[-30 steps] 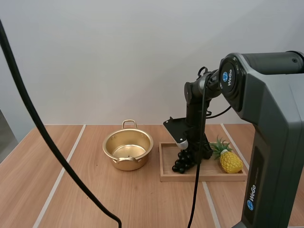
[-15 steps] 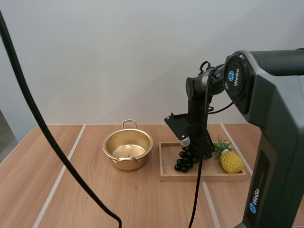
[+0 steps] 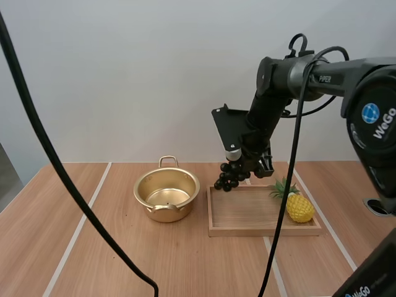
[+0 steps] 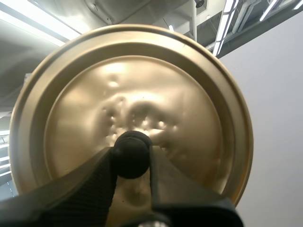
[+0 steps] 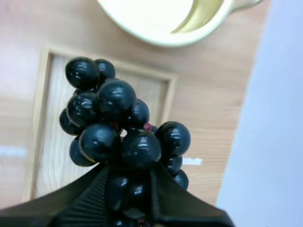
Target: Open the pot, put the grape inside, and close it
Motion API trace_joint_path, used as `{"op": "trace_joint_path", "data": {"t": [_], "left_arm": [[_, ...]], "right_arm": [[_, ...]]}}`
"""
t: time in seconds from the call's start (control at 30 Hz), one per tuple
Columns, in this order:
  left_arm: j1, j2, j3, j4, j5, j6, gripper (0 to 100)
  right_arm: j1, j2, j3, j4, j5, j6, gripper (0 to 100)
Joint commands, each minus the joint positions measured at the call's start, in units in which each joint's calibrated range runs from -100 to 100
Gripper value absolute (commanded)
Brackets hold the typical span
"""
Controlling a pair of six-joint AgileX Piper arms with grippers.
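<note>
Grape bunch [image 3: 228,178], glossy black, hangs pinched in my right gripper [image 5: 128,183] over the wooden tray's [image 3: 247,231] corner, my left gripper [image 4: 131,165] gripping the golden lid [image 4: 156,90] by its knob [image 4: 131,153]; a slack pinch may drop it short of the open golden pot [image 3: 141,190].

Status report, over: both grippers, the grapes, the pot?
Left gripper shut on lid knob, lid off. Right gripper shut on grapes, above tray. Pot open; nothing between.
</note>
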State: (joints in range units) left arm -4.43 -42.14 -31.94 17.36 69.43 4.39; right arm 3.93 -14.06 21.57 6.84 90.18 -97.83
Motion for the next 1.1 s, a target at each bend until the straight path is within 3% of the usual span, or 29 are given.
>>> {"op": "trace_joint_path", "data": {"t": [0.0,0.23,0.6,1.07], "left_arm": [[-0.32,0.18,-0.23,0.51,-2.26,-0.55,0],[-0.32,-0.06,-0.23,0.63,-1.95,-0.55,0],[-0.32,-2.42,-0.23,0.86,-2.5,-0.13,0],[-0.32,-4.37,-0.23,0.86,-12.34,-0.13,0]], "right_arm": [[0.81,-4.07,0.05,1.35,-0.5,1.05,0],[5.71,-8.78,-0.07,1.35,-4.0,2.49,0],[13.99,-9.02,-2.64,1.47,-14.26,13.01,0],[15.0,-0.87,-2.64,0.54,-22.67,14.32,0]]}}
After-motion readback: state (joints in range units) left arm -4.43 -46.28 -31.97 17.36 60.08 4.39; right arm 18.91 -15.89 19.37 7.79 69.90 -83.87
